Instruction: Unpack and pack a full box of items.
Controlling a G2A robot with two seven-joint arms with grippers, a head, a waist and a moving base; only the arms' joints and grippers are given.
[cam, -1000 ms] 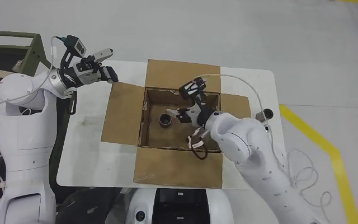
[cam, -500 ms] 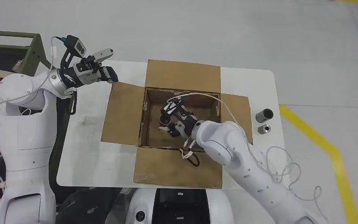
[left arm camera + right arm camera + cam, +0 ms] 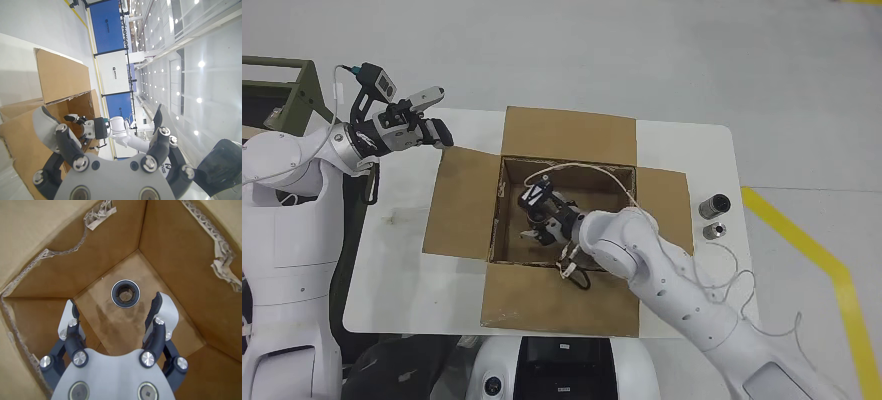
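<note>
The open cardboard box (image 3: pixel 542 130) stands mid-table with its flaps spread out. On its floor stands one dark cylinder (image 3: pixel 125 293) with a metal rim, upright near the middle of the left wall. My right gripper (image 3: pixel 115 299) hangs open inside the box just above the cylinder, which lies a little beyond the fingertips and touches neither. From above, that right gripper (image 3: pixel 532 212) sits in the box's left half. My left gripper (image 3: pixel 437 115) is open and holds nothing, raised above the table left of the box; past its own fingers (image 3: pixel 41 113) the right gripper (image 3: pixel 75 121) appears in the box.
Two more cylinders (image 3: pixel 712 205) (image 3: pixel 714 231) stand on the white table (image 3: pixel 392 260) right of the box. The box walls have torn cardboard edges (image 3: pixel 223 256). A green crate (image 3: pixel 282 90) sits off the table's far left corner.
My right arm has swung from the box's right half to its left half and lowered its open gripper over the cylinder. The left arm has stayed still.
</note>
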